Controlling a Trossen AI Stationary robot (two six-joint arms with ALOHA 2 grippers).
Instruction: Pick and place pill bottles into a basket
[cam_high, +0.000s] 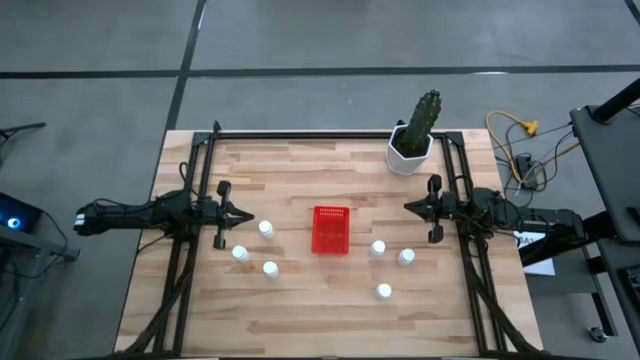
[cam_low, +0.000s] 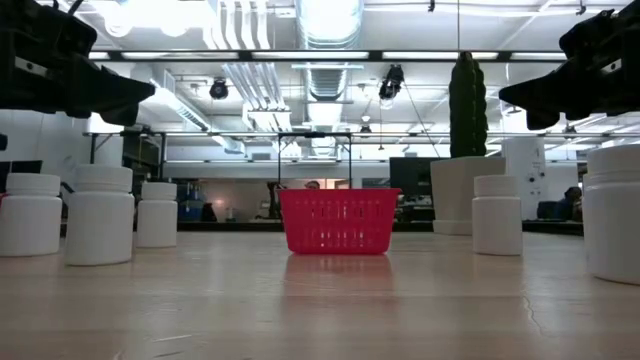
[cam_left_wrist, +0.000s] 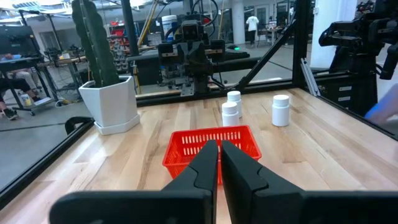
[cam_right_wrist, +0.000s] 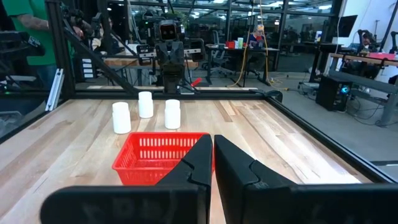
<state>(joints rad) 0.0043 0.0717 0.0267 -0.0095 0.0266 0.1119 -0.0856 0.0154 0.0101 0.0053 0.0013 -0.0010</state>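
You have six bottles (cam_high: 266, 229) standing upright on the table (cam_high: 300, 310), three on each side of the basket (cam_high: 331, 230), and as far as the high view shows, none is in it yet. The left trio sits just beyond the left gripper (cam_high: 243, 219), whose fingers are pressed together and hold nothing; the right trio lies near the right gripper (cam_high: 410, 207), likewise closed and empty, hovering above the wood near the cactus pot (cam_high: 408, 152). Both arms face the basket from opposite ends, so each has its own cluster close by. Judge the bottles as light, rigid plastic with smooth, fairly slippery walls: they should not crush, but a nudge from a fingertip could tip one or send it rolling. You will need to spread the fingers well before coming down. Take each bottle around the body just under the cap, fingers square across the cylinder, so the cap's lip gives a little stop against slipping. The bottles in each group stand near one another yet apart, so pick the outermost first to keep a finger from knocking a neighbour. The basket looks light too, and its slotted walls are thin; release from just above its rim rather than pushing down, or it may slide across the table.
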